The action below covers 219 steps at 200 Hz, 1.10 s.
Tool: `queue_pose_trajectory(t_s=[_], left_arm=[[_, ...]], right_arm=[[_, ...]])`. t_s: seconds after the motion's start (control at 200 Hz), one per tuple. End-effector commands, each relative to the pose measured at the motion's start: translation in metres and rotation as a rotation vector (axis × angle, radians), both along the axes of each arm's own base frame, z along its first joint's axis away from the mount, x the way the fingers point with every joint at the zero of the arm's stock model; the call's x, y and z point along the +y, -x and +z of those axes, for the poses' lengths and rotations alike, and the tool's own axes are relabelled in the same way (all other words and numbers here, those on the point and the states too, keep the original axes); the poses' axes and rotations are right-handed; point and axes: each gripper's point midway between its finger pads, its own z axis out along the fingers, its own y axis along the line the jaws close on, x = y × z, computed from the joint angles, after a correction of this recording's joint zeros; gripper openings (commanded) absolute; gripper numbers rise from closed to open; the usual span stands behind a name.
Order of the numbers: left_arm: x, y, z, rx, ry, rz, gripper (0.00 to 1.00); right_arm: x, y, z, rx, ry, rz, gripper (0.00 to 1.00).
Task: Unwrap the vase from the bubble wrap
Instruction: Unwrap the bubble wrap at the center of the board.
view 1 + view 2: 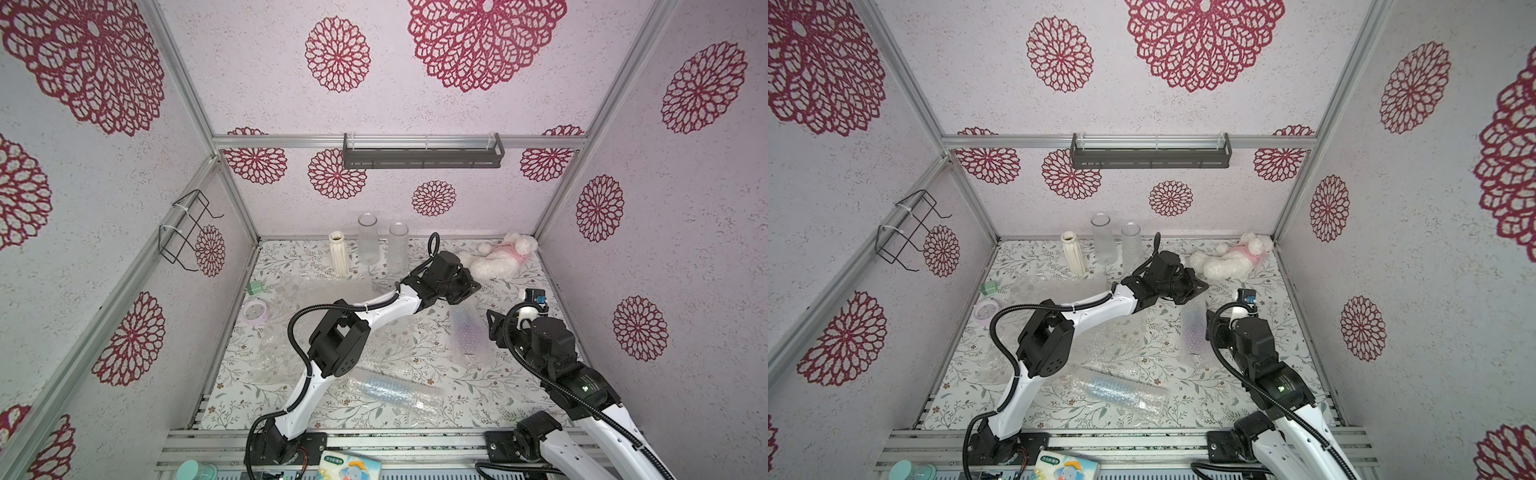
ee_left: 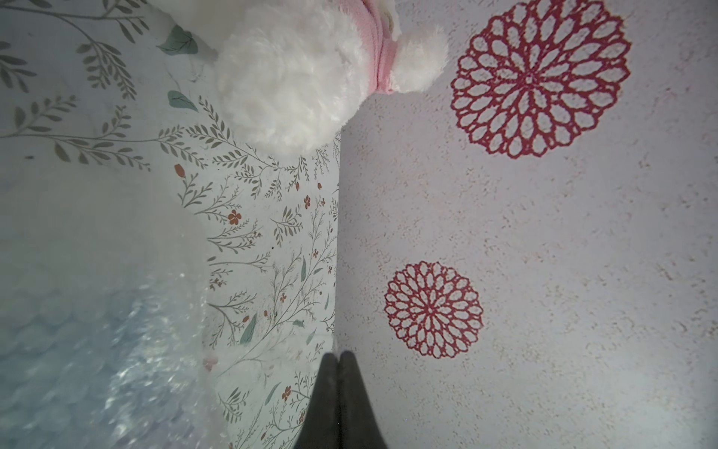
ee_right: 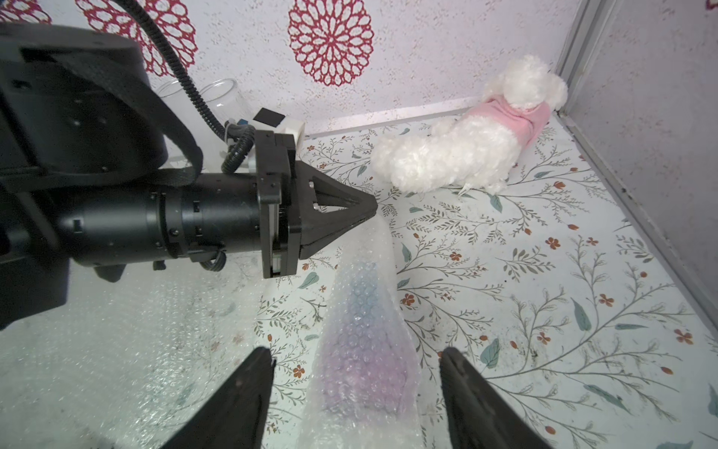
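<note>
I saw my left gripper [image 3: 373,212] pinching, seemingly, the bubble wrap [image 3: 375,252]; right gripper [image 3: 355,352] gaped short of the purple vase [image 3: 365,373]; it needed clamping before peeling.

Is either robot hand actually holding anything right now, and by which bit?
The left hand looks pinched shut on the tapered end of the bubble wrap around the purple vase. The right hand is open, holding nothing.

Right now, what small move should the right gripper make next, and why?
Probably move the right gripper left and down: its open fingers are not yet around the purple vase in clear bubble wrap, while the shut left gripper sits at the wrap's far tip.
</note>
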Motion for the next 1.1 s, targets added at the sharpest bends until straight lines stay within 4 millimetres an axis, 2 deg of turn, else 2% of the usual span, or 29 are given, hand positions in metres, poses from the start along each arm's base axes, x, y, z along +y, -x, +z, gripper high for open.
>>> queue_pose_trajectory(t_s=[0.0, 0.32, 0.625, 0.936, 1.091], left_arm=[[0.000, 0.002, 0.024, -0.025, 0.044, 0.001, 0.00], [0.006, -0.007, 0.028, -0.027, 0.048, -0.023, 0.00], [0.004, -0.006, 0.025, -0.018, 0.061, -0.051, 0.00], [0.004, -0.010, 0.025, -0.013, 0.069, -0.056, 0.00], [0.004, -0.012, 0.025, -0.012, 0.069, -0.053, 0.00]], right_arm=[[0.014, 0.002, -0.021, 0.060, -0.078, 0.036, 0.71], [0.022, 0.007, -0.066, 0.123, -0.179, 0.038, 0.72], [0.032, -0.008, -0.101, 0.178, -0.133, 0.065, 0.73], [0.059, -0.012, -0.123, 0.229, -0.154, 0.165, 0.72], [0.077, -0.010, -0.125, 0.236, -0.147, 0.217, 0.71]])
